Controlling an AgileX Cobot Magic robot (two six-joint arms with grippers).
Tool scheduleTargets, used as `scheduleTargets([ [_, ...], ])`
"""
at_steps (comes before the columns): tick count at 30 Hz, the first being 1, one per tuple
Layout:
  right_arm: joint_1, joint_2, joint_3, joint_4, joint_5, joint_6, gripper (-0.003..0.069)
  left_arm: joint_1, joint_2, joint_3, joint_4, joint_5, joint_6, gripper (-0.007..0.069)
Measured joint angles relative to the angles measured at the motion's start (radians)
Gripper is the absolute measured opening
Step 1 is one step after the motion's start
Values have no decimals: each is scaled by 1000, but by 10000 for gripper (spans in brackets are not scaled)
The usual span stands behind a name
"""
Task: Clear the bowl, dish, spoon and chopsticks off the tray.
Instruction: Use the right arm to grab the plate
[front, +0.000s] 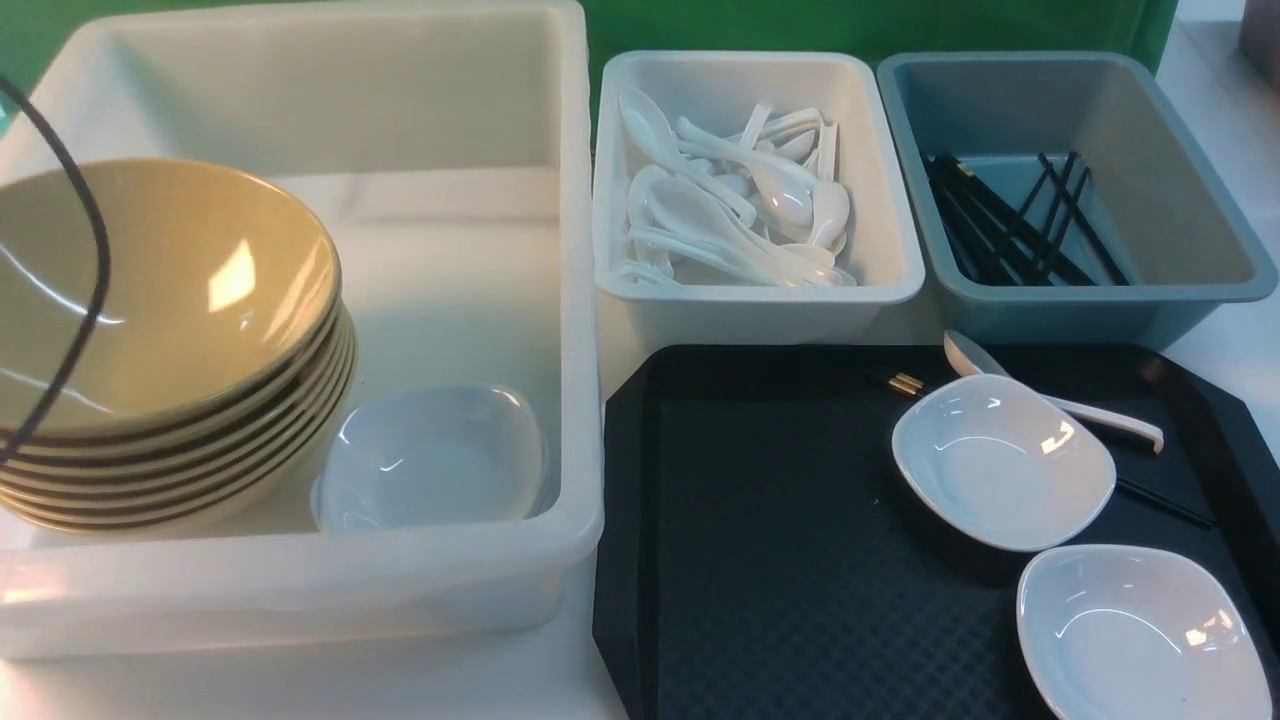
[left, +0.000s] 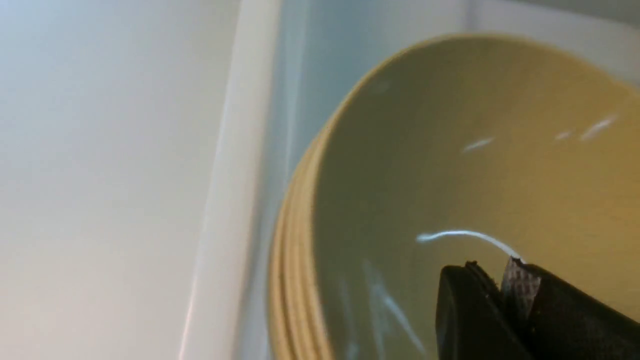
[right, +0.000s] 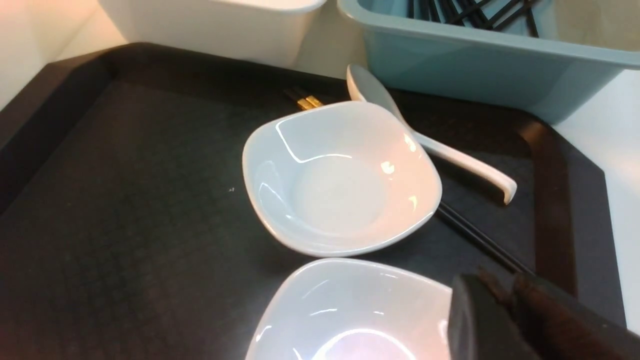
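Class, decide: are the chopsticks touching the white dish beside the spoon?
Touching. The right wrist view shows the chopsticks passing under the dish, which rests across them.

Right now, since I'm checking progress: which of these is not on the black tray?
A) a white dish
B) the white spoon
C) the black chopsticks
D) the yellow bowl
D: the bowl tops a stack inside the large white tub, off the tray.
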Motion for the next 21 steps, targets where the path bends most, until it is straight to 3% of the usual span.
scheduleTargets([
  [7, 0, 0, 0, 0, -1, 0, 131, 0, 44, 67, -45, -95, 0, 8],
  [12, 0, 0, 0, 1, 5, 0, 139, 0, -57, -11, -194, 13, 30, 8],
  [14, 0, 6, 0, 1, 27, -4, 156, -8, -146, -56, -264, 62, 93, 8],
  [18, 0, 75, -31, 1, 140, -24, 233, -98, -292, -75, -347, 118, 234, 8],
  [21, 0, 186, -117, -7, 273, -24, 328, -245, -380, -41, -358, 149, 351, 8],
])
